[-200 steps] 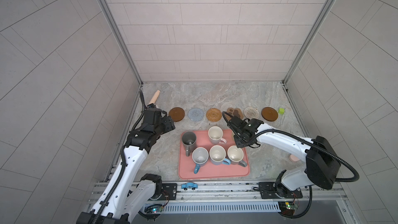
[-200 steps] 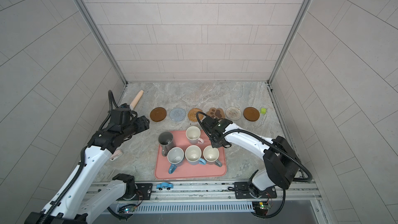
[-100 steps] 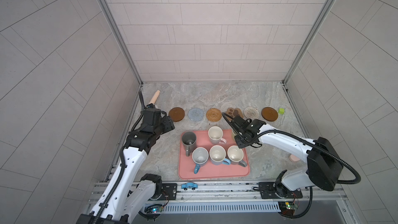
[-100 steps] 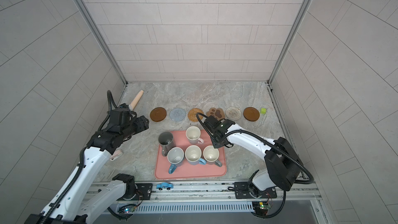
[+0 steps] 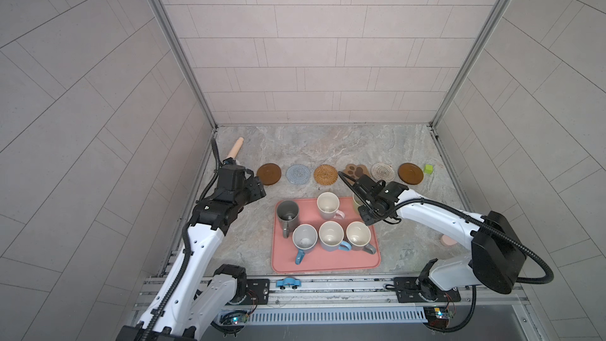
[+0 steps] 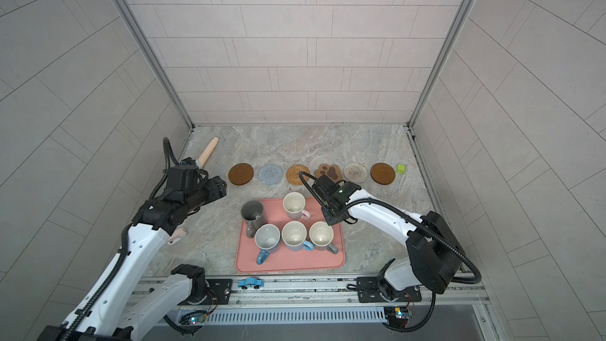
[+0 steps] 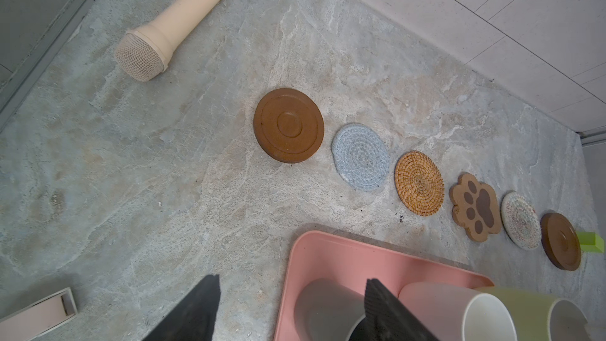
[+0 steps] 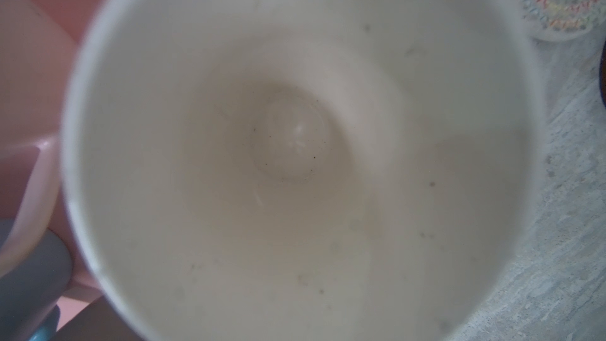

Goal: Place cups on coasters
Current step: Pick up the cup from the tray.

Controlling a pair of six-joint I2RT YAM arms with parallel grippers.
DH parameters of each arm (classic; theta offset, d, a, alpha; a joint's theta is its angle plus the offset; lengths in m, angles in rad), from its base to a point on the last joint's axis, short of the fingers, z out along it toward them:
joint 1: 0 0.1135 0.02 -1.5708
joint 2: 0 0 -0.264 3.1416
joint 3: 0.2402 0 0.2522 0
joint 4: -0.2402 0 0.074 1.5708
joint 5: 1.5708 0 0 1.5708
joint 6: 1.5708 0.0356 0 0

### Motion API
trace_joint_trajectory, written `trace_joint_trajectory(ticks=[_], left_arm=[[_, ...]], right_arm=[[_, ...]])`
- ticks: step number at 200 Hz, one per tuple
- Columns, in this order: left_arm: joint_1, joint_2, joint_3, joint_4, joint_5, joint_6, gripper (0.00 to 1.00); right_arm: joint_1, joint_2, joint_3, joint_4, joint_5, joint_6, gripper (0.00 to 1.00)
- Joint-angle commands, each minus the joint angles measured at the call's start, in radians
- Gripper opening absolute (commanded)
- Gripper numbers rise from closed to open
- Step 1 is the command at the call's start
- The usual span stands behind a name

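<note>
At tray (image 5: 328,262) corner, right claw (image 5: 364,208) — closed on green mug (image 7: 524,303)

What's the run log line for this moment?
right gripper: jaws shut on green mug | left gripper: jaws open, empty | cups: all six on pink tray | coasters: six, all bare

Bare table (image 5: 328,145) lay open beyond the coasters (image 5: 325,174) and left of the pink tray (image 5: 324,265). Crowded cups (image 5: 331,236) and the right hand (image 5: 363,211) at the green cup (image 7: 524,303) blocked the tray.
</note>
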Motion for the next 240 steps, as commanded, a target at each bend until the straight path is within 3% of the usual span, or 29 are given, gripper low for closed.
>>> trace_joint_trajectory(ticks=[1,127,240], left_arm=[[0.005,-0.013,-0.013,0.003,-0.021,-0.009,0.77],[0.004,-0.02,-0.012,0.005,-0.022,-0.007,0.77],[0.004,-0.006,0.018,0.009,-0.022,0.009,0.77]], right_arm=[[-0.005,-0.051,0.017,0.007,0.036,-0.018,0.05],[-0.078,-0.13,0.054,-0.01,0.022,-0.047,0.03],[-0.379,-0.062,0.186,-0.058,-0.099,-0.283,0.03]])
